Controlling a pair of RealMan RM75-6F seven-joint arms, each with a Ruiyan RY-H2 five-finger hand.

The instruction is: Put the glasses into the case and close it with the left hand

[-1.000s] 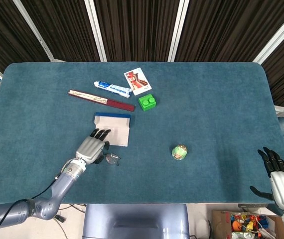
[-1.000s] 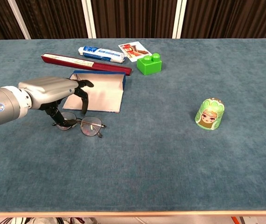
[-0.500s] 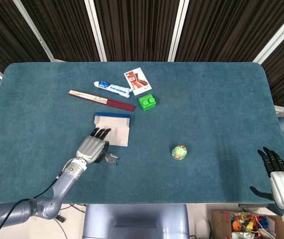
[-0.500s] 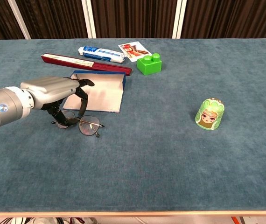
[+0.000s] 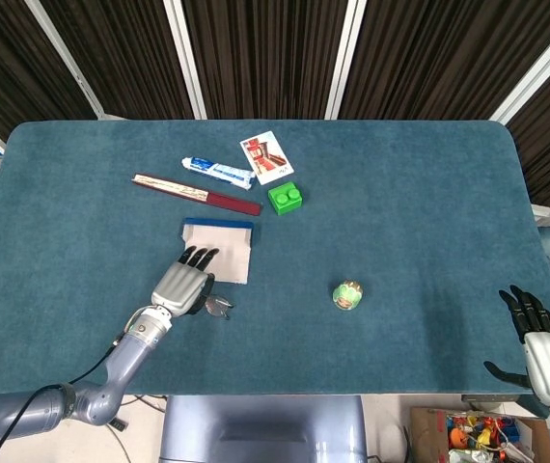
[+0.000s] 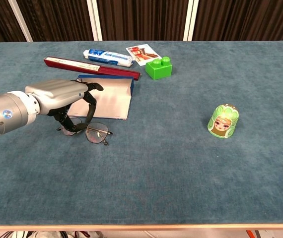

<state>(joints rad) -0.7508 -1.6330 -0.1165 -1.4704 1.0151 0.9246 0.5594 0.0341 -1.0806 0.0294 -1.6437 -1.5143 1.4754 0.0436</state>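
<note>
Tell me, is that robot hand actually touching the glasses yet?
Touching. In the chest view the left hand curls its dark fingertips down onto the near lens and frame of the glasses, with no gap showing between them.

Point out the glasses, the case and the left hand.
glasses [image 6: 97,134], chest view, on the right lens.
case [image 6: 109,101], chest view, on the pale open inside.
left hand [image 6: 62,94], chest view, on the back of the hand.
</note>
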